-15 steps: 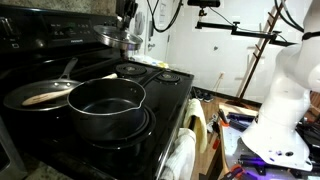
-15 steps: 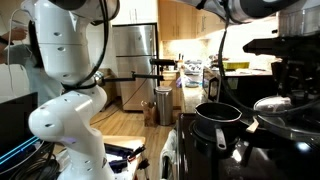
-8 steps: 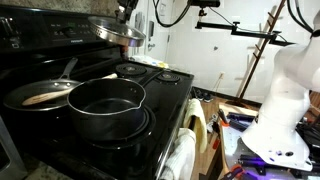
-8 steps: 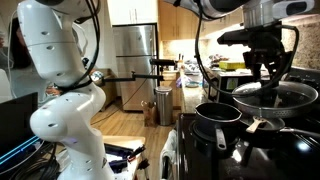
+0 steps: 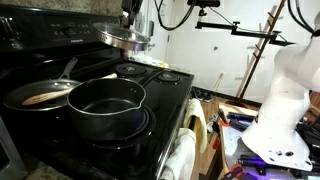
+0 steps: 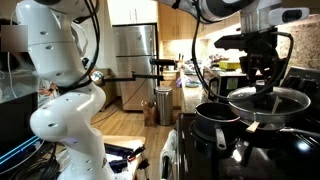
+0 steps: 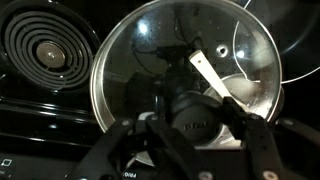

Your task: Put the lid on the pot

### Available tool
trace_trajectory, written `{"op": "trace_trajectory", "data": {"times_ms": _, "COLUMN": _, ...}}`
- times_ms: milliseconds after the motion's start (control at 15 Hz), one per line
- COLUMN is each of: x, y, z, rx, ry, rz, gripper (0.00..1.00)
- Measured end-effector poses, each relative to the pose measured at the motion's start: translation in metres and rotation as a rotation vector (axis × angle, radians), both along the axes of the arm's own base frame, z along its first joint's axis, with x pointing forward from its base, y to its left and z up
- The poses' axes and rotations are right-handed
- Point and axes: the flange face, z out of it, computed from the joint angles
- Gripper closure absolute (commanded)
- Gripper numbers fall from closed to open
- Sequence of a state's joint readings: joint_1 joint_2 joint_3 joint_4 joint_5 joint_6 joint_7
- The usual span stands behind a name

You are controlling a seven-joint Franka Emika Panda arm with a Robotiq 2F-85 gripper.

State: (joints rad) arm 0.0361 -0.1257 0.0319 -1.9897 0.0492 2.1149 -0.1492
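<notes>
Black stovetop point(image 5: 168, 100) fills the lower left of an exterior view, with pale walls behind it. Left of the middle of that frame stands the wide, deep, dark grey-black pot point(image 5: 105, 108), its mouth open. In an exterior view it sits low and right of centre point(image 6: 218, 116). Just beside it, toward the left edge, lies a shallower frying pan with a long metal handle point(image 5: 38, 96), holding something pale.

The round clear glass lid with a shiny steel rim point(image 5: 124, 39) hangs in the air near the top of the frame, above and behind the pot and well apart from it. In an exterior view the lid point(image 6: 268, 100) floats to the right of the pot, higher than its rim. The Robotiq gripper point(image 5: 130, 20) reaches it from above.

In the wrist view the lid point(image 7: 150, 60) covers the centre, and the gripper point(image 7: 196, 116) has its fingers a little over half open on either side of the dark top knob point(image 7: 190, 103), carrying the lid by it. A pale flat utensil point(image 7: 212, 78) shows through the glass, and a spiral coil burner point(image 7: 45, 45) lies at upper left.

A white robot arm point(image 6: 60, 90) stands at the left of an exterior view, with a steel refrigerator point(image 6: 135, 60) beyond.
</notes>
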Motion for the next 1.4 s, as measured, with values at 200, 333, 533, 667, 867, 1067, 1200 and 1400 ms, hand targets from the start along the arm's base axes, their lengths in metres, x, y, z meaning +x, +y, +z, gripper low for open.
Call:
{"op": "trace_trajectory", "data": {"times_ms": 200, "x": -0.004, "y": 0.015, "z": -0.015, "rx": 0.003, "ry": 0.039, "rz": 0.026, "gripper": 0.66}}
{"op": "trace_trajectory", "data": {"times_ms": 333, "x": -0.008, "y": 0.037, "z": -0.018, "rx": 0.017, "ry": 0.062, "rz": 0.061, "gripper": 0.66}}
{"op": "trace_trajectory", "data": {"times_ms": 533, "x": -0.016, "y": 0.077, "z": -0.019, "rx": 0.034, "ry": 0.079, "rz": 0.132, "gripper": 0.66}}
{"op": "trace_trajectory", "data": {"times_ms": 667, "x": -0.022, "y": 0.105, "z": -0.023, "rx": 0.038, "ry": 0.092, "rz": 0.186, "gripper": 0.66}}
{"op": "trace_trajectory", "data": {"times_ms": 867, "x": -0.026, "y": 0.138, "z": -0.038, "rx": 0.046, "ry": 0.124, "rz": 0.248, "gripper": 0.41}}
{"op": "trace_trajectory", "data": {"times_ms": 1067, "x": -0.025, "y": 0.144, "z": -0.049, "rx": 0.044, "ry": 0.144, "rz": 0.265, "gripper": 0.41}}
{"op": "trace_trajectory", "data": {"times_ms": 1200, "x": -0.024, "y": 0.143, "z": -0.049, "rx": 0.044, "ry": 0.144, "rz": 0.268, "gripper": 0.66}}
{"op": "trace_trajectory", "data": {"times_ms": 1400, "x": -0.025, "y": 0.144, "z": -0.057, "rx": 0.032, "ry": 0.158, "rz": 0.270, "gripper": 0.66}}
